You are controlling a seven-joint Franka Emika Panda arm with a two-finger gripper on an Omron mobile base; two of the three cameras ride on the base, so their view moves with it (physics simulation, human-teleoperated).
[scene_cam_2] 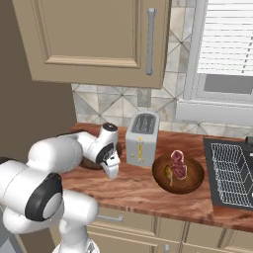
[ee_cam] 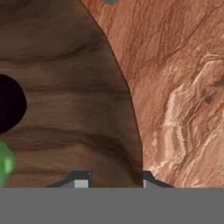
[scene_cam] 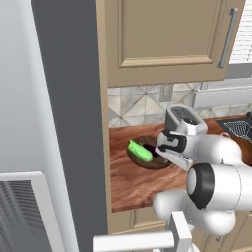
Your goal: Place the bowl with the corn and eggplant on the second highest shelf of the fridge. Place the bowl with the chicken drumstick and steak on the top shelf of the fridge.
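Observation:
A dark wooden bowl sits on the counter beside the tall grey fridge wall, holding a green corn cob and a dark eggplant. My gripper is down at the bowl's right rim, open. In the hand view one fingertip lies over the bowl's inside and the other over the counter, so the gripper straddles the rim. The eggplant and corn show at the left edge. The second bowl, with steak and drumstick, stands right of the toaster.
A silver toaster stands between the two bowls against the tiled wall. A dark dish rack lies at the far right. Wall cabinets hang overhead. The grey fridge side rises left of the counter, with a white-framed panel low down.

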